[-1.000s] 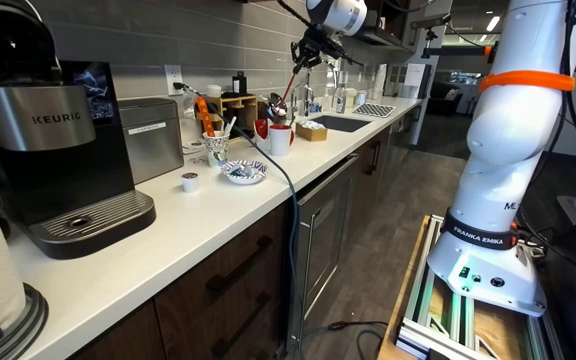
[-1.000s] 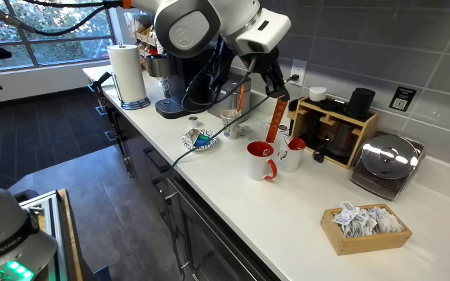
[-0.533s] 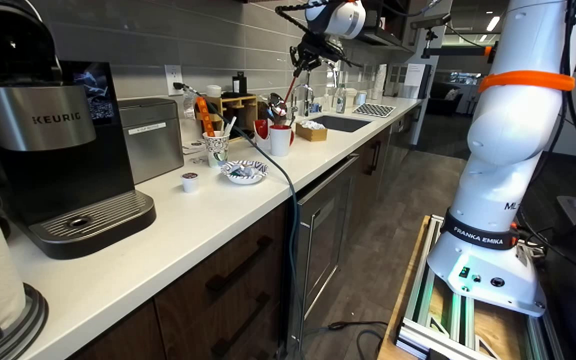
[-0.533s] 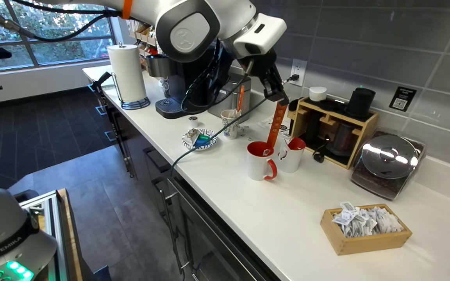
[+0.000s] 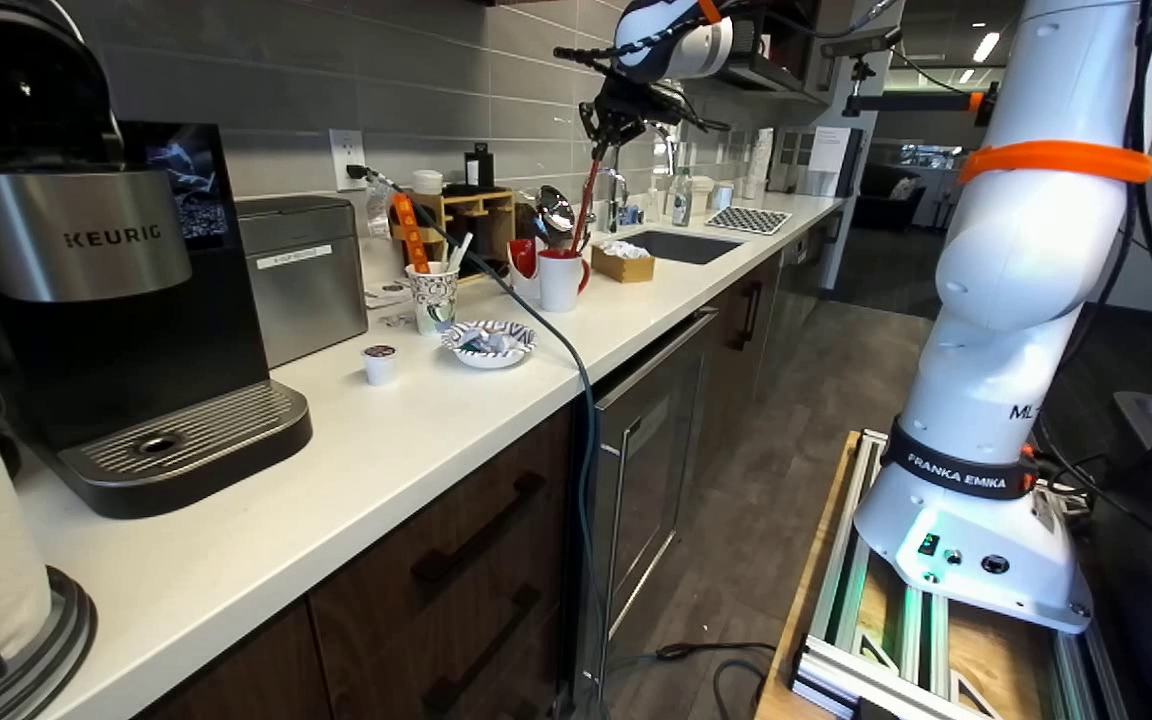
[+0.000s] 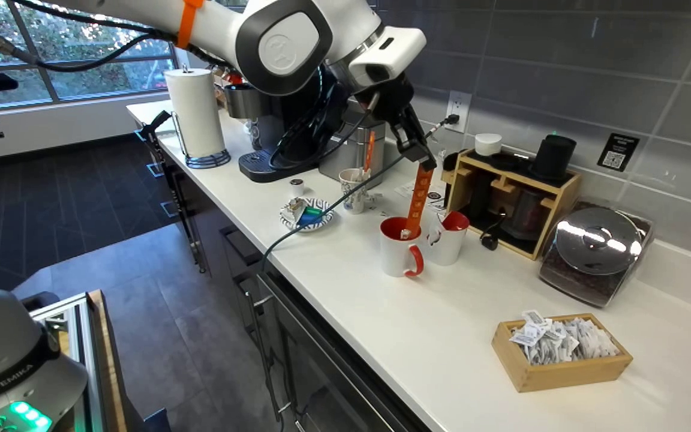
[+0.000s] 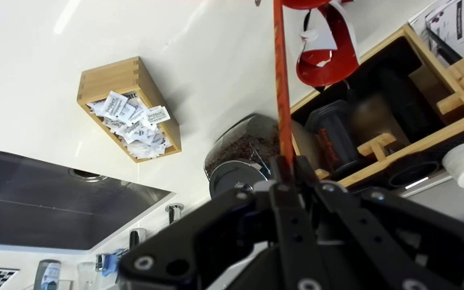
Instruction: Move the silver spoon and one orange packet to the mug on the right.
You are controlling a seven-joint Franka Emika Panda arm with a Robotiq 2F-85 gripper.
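Observation:
My gripper (image 6: pixel 427 162) is shut on the top end of a long, thin orange packet (image 6: pixel 419 198); in an exterior view it is above the mugs (image 5: pixel 600 150). In the wrist view the packet (image 7: pixel 282 80) runs out from between my fingertips (image 7: pixel 293 165). The packet's lower end is inside a white mug with red inside and red handle (image 6: pixel 398 255). A second white-and-red mug (image 6: pixel 446 243), with a pattern, stands close beside it. Another orange packet (image 6: pixel 369 151) stands in a patterned paper cup (image 6: pixel 352 198). The silver spoon does not show clearly; it is hidden or out of view.
A wooden box of white packets (image 6: pixel 561 372) and a wooden organiser (image 6: pixel 519 198) stand on the counter. A glass jar with a metal lid (image 6: pixel 597 246) leans near the wall. A cable (image 6: pixel 345 195) crosses above a patterned bowl (image 6: pixel 306 223). The sink (image 7: pixel 54 205) lies beyond.
My gripper has come down a little and shifted left in an exterior view. The packet is steeper, and its lower end has gone from the mug's far rim to inside the mug.

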